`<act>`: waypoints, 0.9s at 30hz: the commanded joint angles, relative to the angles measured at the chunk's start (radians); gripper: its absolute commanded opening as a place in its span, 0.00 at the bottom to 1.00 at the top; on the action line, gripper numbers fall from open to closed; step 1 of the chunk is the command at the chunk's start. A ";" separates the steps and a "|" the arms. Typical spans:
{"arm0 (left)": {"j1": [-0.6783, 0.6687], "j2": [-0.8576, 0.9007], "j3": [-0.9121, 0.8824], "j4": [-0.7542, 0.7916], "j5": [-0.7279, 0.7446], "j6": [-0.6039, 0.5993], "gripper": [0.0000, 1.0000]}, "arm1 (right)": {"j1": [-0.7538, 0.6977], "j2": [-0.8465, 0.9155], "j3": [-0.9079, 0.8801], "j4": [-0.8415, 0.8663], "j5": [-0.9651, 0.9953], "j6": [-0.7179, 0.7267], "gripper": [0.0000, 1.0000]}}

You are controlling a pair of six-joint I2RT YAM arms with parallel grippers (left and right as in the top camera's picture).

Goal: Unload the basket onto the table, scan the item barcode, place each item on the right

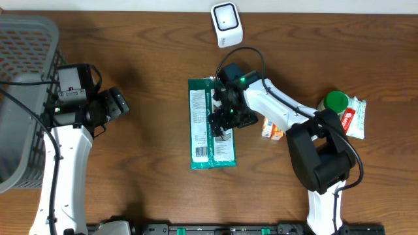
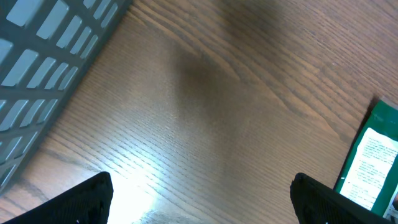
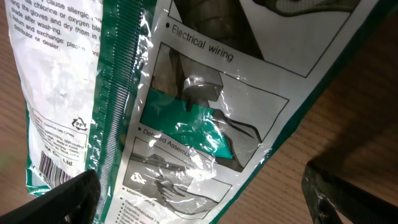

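Observation:
The item, a flat green and white plastic packet (image 1: 210,124), lies on the wooden table in the overhead view. My right gripper (image 1: 225,117) hovers over its right half, open, with nothing between its fingers. The right wrist view looks down on the packet (image 3: 186,106), showing printed pictures and a barcode (image 3: 53,165) near the left fingertip (image 3: 68,199). A white scanner (image 1: 226,25) stands at the table's far edge. My left gripper (image 1: 117,103) is open over bare wood, well left of the packet; its wrist view catches the packet's edge (image 2: 373,162).
A grey slatted basket (image 1: 23,78) fills the far left and appears again as the basket (image 2: 43,62) in the left wrist view. To the right lie a green-lidded bottle (image 1: 336,102), a white and red packet (image 1: 354,117) and a small orange box (image 1: 273,129).

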 commanded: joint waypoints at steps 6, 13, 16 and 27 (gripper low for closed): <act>0.003 0.000 0.011 0.159 -0.009 -0.005 0.92 | -0.005 0.000 -0.019 0.010 -0.014 -0.015 0.99; 0.003 -0.001 0.011 0.136 0.196 -0.139 0.92 | -0.005 0.000 -0.019 0.013 -0.014 -0.015 0.99; -0.022 0.007 -0.011 0.085 0.416 -0.216 0.92 | -0.003 0.000 -0.019 0.013 -0.014 -0.015 0.99; -0.246 0.158 -0.097 0.095 0.390 -0.043 0.08 | -0.005 0.003 -0.021 0.056 -0.103 -0.002 0.89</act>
